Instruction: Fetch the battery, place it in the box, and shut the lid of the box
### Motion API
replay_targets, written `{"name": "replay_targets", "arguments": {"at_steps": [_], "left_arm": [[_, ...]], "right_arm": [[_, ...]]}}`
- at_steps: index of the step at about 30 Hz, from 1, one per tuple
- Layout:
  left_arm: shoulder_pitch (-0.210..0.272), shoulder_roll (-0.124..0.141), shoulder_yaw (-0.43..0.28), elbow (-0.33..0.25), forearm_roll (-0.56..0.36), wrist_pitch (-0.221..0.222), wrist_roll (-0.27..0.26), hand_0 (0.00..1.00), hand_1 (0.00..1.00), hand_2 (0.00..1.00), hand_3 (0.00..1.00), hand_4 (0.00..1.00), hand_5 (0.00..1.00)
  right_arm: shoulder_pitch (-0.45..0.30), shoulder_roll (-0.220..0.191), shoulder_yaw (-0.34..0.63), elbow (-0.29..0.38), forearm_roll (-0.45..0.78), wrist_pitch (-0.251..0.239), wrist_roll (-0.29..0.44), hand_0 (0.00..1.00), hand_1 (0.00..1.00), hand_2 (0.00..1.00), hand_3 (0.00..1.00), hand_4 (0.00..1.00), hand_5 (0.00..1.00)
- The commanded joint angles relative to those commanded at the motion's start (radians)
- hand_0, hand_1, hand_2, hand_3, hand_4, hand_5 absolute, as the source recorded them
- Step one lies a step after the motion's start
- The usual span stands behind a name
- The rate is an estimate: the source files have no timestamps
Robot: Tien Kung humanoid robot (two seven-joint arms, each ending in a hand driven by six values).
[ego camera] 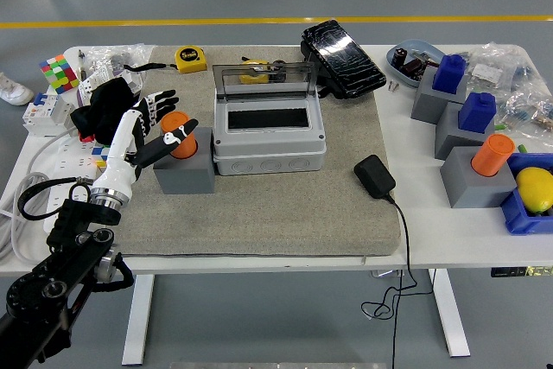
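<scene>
Beside the grey plastic box [269, 131], orange cylindrical battery [179, 133]; left hand [155, 127] fingers around it

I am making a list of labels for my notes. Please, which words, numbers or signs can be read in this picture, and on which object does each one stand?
"5m": on the round label of the yellow tape measure, at the table's far side; it is small, so this reading is uncertain.
Packets in clear bags at the far right: print too small to read.
No other text shows.
</scene>
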Motion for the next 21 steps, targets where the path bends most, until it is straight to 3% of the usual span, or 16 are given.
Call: {"name": "replay_targets", "arguments": {"at_steps": [7,8,12,13,19,20,21], "left_arm": [[-0.019,-0.015,0.02,0.034,-0.013,0.015,-0.017,0.767,0.759,0.765,0.756,0.998,0.205],[-0.02,-0.018,0.022,0.038,-0.013,0.018,-0.019,0.673,0.67,0.675,0.674,0.998,0.127],[-0.028,-0.028,0.029,0.054,-0.008,0.027,-0.023,0.673,0.67,0.675,0.674,0.998,0.127],[-0.031,-0.03,0.03,0.059,-0.009,0.029,-0.023,0.528,0.566,0.538,0.571,0.998,0.027],[-0.046,-0.035,0.042,0.08,-0.028,0.037,-0.037,0.528,0.566,0.538,0.571,0.998,0.027],[-0.048,-0.037,0.043,0.084,-0.034,0.038,-0.04,0.374,0.389,0.398,0.43,0.998,0.002],[-0.049,-0.039,0.044,0.087,-0.039,0.038,-0.042,0.374,0.389,0.398,0.43,0.998,0.002]], "right_arm": [[0.001,-0.002,-0.008,0.001,0.001,0.0,0.0,0.583,0.608,0.595,0.547,0.925,0.488],[0.001,-0.002,-0.009,0.001,0.001,0.0,0.0,0.583,0.608,0.595,0.547,0.925,0.487],[0.004,-0.001,-0.014,0.0,0.003,0.0,-0.001,0.583,0.608,0.595,0.547,0.925,0.487],[0.004,-0.002,-0.015,0.001,0.002,0.0,-0.001,0.583,0.608,0.595,0.548,0.927,0.488],[0.007,-0.006,-0.021,0.001,0.003,-0.002,0.001,0.583,0.608,0.595,0.548,0.927,0.488],[0.007,-0.006,-0.022,0.001,0.003,-0.003,0.001,0.584,0.608,0.595,0.547,0.928,0.488],[0.007,-0.006,-0.022,0.002,0.003,-0.003,0.001,0.584,0.608,0.595,0.547,0.928,0.488]]}}
